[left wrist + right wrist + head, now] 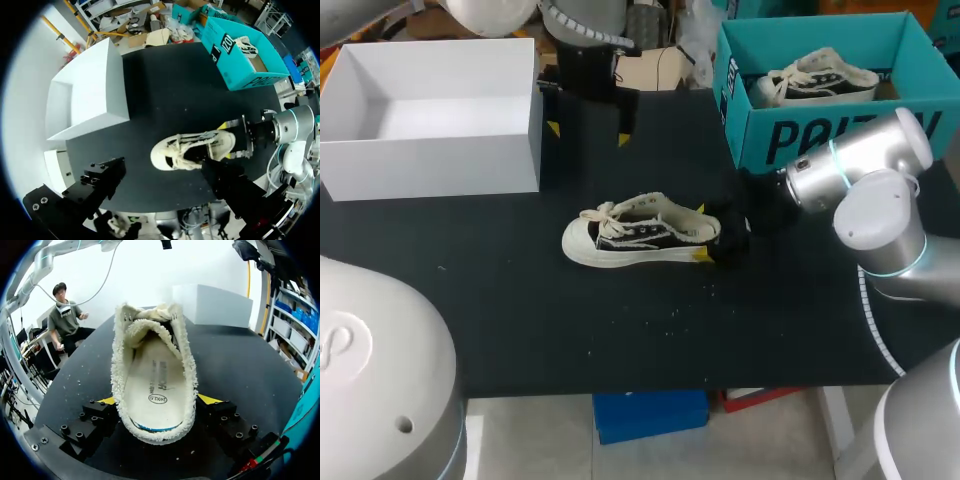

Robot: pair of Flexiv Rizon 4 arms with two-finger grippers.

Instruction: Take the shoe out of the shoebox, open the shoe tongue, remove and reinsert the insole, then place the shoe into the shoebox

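From the head view, the low black canvas shoe with cream sole and laces (638, 238) stands on its sole in the middle of the black table (520, 320), well apart from the open teal cardboard shoebox (800, 140). Its long axis runs across the table, toe toward the robot's left and heel toward its right. The right gripper (712, 235) pinches the heel from both sides. The left gripper (588, 133) hangs beyond the shoe near the open white box (430, 150), fingers spread wide and empty.

In the left wrist view, the shoe (192, 150) lies ahead of the left gripper (162, 195), crosswise to its wide-open fingers. To me that means the wrist would need turning before it could reach into the opening cleanly.

In the right wrist view, the shoe (155, 375) points straight away from the right gripper (159, 400), whose yellow tips press the fleecy collar at the heel. The white insole (155, 385) lies flat inside. The hold looks soft to me. A pull on the insole could drag the heel out of the pinch or tip the shoe, and the laces bunched at the front might snag.
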